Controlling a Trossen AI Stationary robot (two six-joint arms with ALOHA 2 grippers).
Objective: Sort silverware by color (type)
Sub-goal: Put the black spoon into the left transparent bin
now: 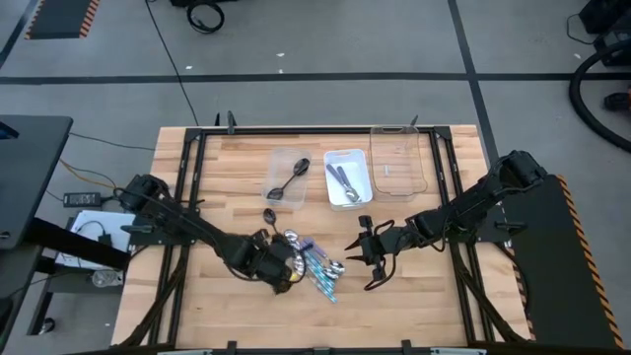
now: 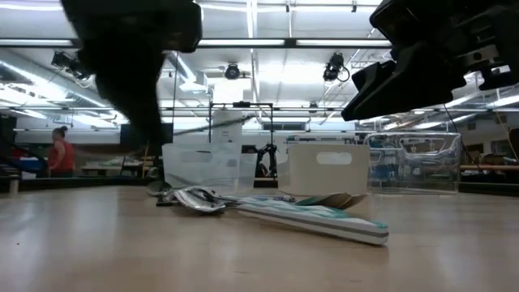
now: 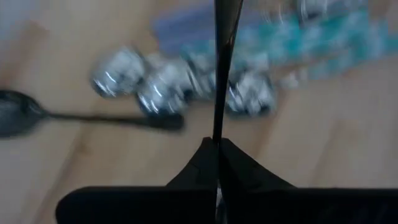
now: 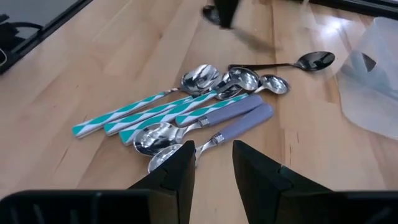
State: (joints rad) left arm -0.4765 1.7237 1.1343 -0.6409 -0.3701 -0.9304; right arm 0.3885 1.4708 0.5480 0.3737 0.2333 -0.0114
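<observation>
Jaws first: your left gripper [image 3: 217,146] is clamped on a thin black spoon [image 3: 222,56], its slim dark handle pinched between the two wedge-shaped fingers, above the pile on the wooden table [image 1: 434,296]. Your right gripper [image 4: 213,163] has its fingers apart, holding nothing, just beside the pile's other side.

You see the pile [image 4: 193,112] as a loose fan: four spoons with teal-and-white zigzag handles [image 4: 124,112], two with smooth flat lavender handles [image 4: 239,121], all with shiny rounded silver bowls. A second black spoon [image 4: 292,62] lies flat on the pale wood grain just behind the pile.

Farther back you have three rectangular trays in a row: a clear one [image 1: 287,179] holding a dark spoon, a white one [image 1: 347,177] holding lavender-handled spoons, and a larger clear one [image 1: 399,161].
</observation>
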